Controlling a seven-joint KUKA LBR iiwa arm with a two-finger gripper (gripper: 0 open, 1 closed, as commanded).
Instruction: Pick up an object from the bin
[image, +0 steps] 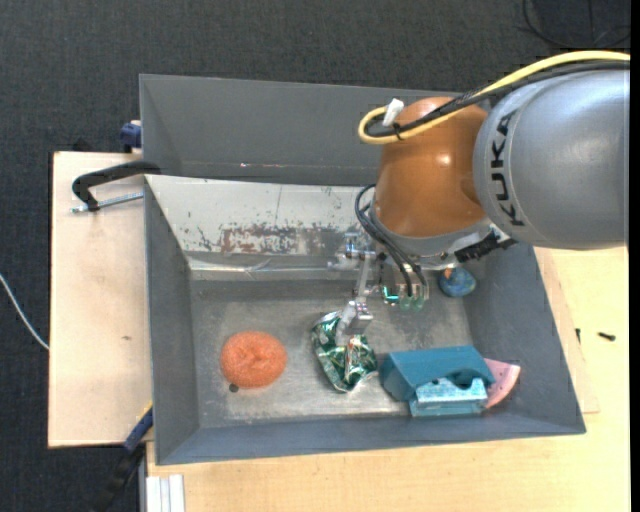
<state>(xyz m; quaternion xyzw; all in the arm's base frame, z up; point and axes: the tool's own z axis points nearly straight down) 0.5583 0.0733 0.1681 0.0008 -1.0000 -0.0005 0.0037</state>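
The arm (560, 150) comes in from the right, and its orange cover (430, 180) hangs over the back half of the grey bin (170, 330). Below the cover, the gripper (362, 308) reaches down near the middle of the bin floor. Its tip is right at the upper edge of a crumpled green and white wrapper (343, 362). I cannot tell whether it touches the wrapper, nor whether the gripper is set wide or narrow.

The wrapper lies on the floor about midway across, nearer the front wall than the back. Well apart to its left sits 1 round orange ball (253, 360), alone on the floor. Just beside the wrapper on the right lies a blue box (437, 378). A pink piece (503, 381) lies against the box's right end, close to the right wall. Farther back by the right wall, a small blue thing (458, 284) shows at the edge of the arm.
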